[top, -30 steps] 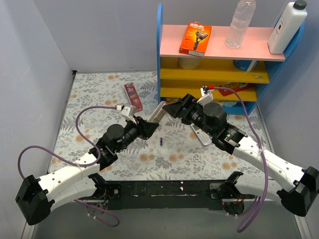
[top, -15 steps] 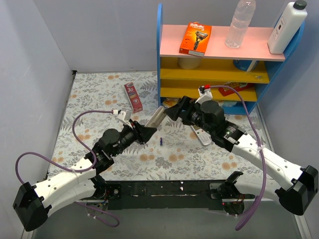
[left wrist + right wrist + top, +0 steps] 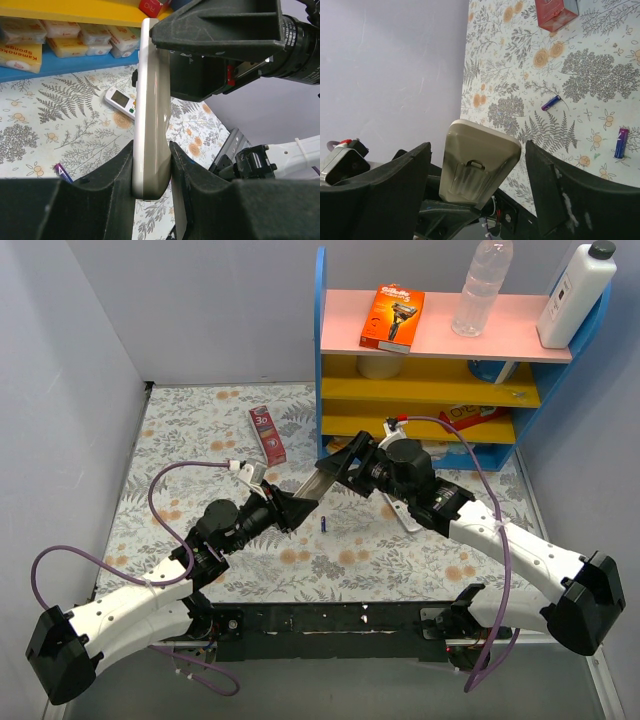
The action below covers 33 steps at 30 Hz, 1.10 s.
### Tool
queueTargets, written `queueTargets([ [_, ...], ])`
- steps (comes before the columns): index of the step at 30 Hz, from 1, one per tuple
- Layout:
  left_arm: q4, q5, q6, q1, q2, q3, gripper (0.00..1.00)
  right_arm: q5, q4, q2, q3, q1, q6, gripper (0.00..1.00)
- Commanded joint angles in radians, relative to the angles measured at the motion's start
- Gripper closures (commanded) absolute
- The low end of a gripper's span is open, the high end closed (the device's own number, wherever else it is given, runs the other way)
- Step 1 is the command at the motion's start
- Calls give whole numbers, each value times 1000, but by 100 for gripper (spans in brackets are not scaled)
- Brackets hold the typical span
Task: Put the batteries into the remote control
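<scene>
Swinging in from the shelf side, the right arm is now reaching further left than a second ago, and the left arm is sitting about as high as before, so both are meeting at the remote control (image 3: 320, 482). From above, the left gripper (image 3: 292, 508) is clamping the near end of the remote control and holding it slanted above the desk (image 3: 200, 420), probably to offer its back for opening. The right gripper (image 3: 345, 462) is closing in around the far end. One battery (image 3: 324, 524) is lying on the desk just below the remote control, a small white remote (image 3: 405, 512) is lying partly under the right arm, and a red box (image 3: 267, 434) is sitting well apart beside the shelf (image 3: 322, 360). The left wrist camera is showing what the overhead view is hiding: the remote control (image 3: 150, 125) is standing edge-on, squeezed tight between the two fingers (image 3: 112, 175), with the right gripper looming over its far end and a sliver of purple battery (image 3: 62, 172) peeking out at the lower left. The right wrist camera is looking down the remote control (image 3: 480, 145) end-on, with the right gripper (image 3: 477, 150) spread wide and gaps showing on both sides, so it is not gripping anything yet. Only this view is revealing the ribbed battery cover (image 3: 467, 175), seemingly not yet removed, and a second battery (image 3: 621, 142) lying apart from the first (image 3: 551, 103).
</scene>
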Motion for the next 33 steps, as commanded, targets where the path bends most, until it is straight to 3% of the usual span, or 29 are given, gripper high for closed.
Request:
queueTargets([
  [1,28,27,25,4,-19,-2,100,-18,71,1,19,-2,41,24],
  [6,18,41,38,4,-13,0,100,-5,72,-8,9,-2,40,51],
  [7,15,50,41,4,-13,3,100,-4,71,-11,7,-2,32,66],
  [9,5,58,46,4,-10,6,100,-1,68,-15,1,-1,24,77],
  [10,0,65,46,4,-12,7,98,4,69,-20,-2,-2,20,88],
  [12,-15,76,43,4,-13,12,85,1,80,-23,-10,-2,-8,99],
  [13,-21,79,40,4,-13,14,69,-2,95,-31,-13,-2,-22,99],
  [15,-46,85,37,4,-18,21,50,-7,115,-38,-21,-2,-83,99],
  [16,-55,87,38,5,-21,24,36,-13,144,-49,-30,-2,-107,99],
  [17,-63,93,37,7,-24,27,31,-13,150,-55,-33,-2,-140,99],
  [21,-80,171,42,33,-26,43,27,-28,180,-80,-47,-11,-290,99],
  [23,-78,218,38,66,-27,49,20,-62,196,-91,-56,-17,-330,99],
  [26,-74,373,32,156,-27,60,10,-140,248,-109,-83,-48,-419,99],
  [31,32,759,-21,365,20,50,4,-373,328,-127,-100,-102,-592,99],
  [33,78,826,-18,382,57,63,4,-433,330,-121,-79,-102,-646,99],
])
